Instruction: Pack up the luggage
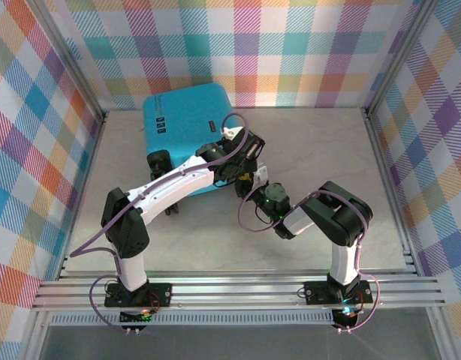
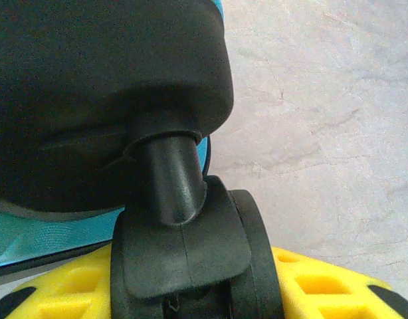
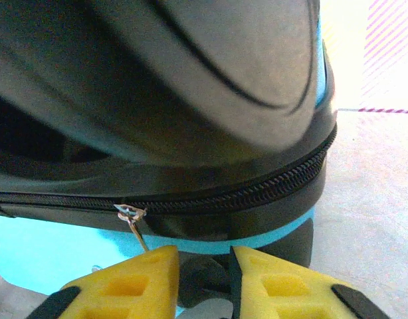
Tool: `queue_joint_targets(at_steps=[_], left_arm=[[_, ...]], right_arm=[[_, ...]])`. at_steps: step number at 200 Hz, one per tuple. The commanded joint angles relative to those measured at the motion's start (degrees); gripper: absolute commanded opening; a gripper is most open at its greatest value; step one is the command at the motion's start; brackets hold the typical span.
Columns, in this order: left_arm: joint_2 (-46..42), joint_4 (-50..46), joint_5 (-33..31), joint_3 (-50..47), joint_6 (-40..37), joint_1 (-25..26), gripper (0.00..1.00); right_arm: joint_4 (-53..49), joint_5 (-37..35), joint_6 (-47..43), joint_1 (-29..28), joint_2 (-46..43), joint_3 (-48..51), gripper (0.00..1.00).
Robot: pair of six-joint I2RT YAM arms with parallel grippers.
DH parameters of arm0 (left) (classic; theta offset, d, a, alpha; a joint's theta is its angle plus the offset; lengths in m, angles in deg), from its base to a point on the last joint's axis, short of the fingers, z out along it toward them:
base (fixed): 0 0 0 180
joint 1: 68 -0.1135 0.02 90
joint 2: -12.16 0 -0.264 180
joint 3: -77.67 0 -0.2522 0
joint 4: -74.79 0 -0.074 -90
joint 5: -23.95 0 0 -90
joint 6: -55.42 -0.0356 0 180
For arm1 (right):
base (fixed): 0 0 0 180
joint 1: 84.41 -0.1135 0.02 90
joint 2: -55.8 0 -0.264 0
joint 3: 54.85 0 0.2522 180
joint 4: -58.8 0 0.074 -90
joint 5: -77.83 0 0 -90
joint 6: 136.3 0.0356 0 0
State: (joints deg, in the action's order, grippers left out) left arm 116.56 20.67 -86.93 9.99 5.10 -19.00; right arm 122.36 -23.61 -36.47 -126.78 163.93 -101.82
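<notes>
Upper left of centre in the overhead view: the turquoise luggage (image 1: 178, 120), flat on the pale table (image 1: 313, 150), lid down, back edge near the checked wall (image 1: 290, 45). Across its lower right corner, the left arm's white forearm (image 1: 174, 184), hiding that corner from above. Close beside it, the right arm's wrist, bent in from the lower right.

In the left wrist view: left gripper (image 2: 191, 266) clamped on the luggage by a black caster wheel (image 2: 181, 246), yellow fingers (image 2: 64, 292) pressed to either side at the bottom of the frame, black wheel housing (image 2: 91, 80) at upper left, bare table to the right.

In the right wrist view: right gripper (image 3: 205, 266) parted by a narrow gap, grasping nothing; something dark in the gap, too unclear to name. Just above the finger on the frame's left, a small metal zipper pull (image 3: 131, 216), hanging from the black zipper band (image 3: 257, 193) running across the middle of the frame.
</notes>
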Motion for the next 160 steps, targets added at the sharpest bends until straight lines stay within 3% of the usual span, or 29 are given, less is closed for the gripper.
queue_joint_targets(at_steps=[1, 160], left_arm=[[-3.9, 11.0, 1.5, 6.0, -6.5, 1.0, 0.09], [-2.8, 10.9, 1.5, 8.5, -7.4, 0.6, 0.09]], right_arm=[[3.0, 2.1, 0.3, -0.7, 0.9, -2.6, 0.3], [2.3, 4.6, 1.1, -1.1, 1.9, -3.4, 0.4]])
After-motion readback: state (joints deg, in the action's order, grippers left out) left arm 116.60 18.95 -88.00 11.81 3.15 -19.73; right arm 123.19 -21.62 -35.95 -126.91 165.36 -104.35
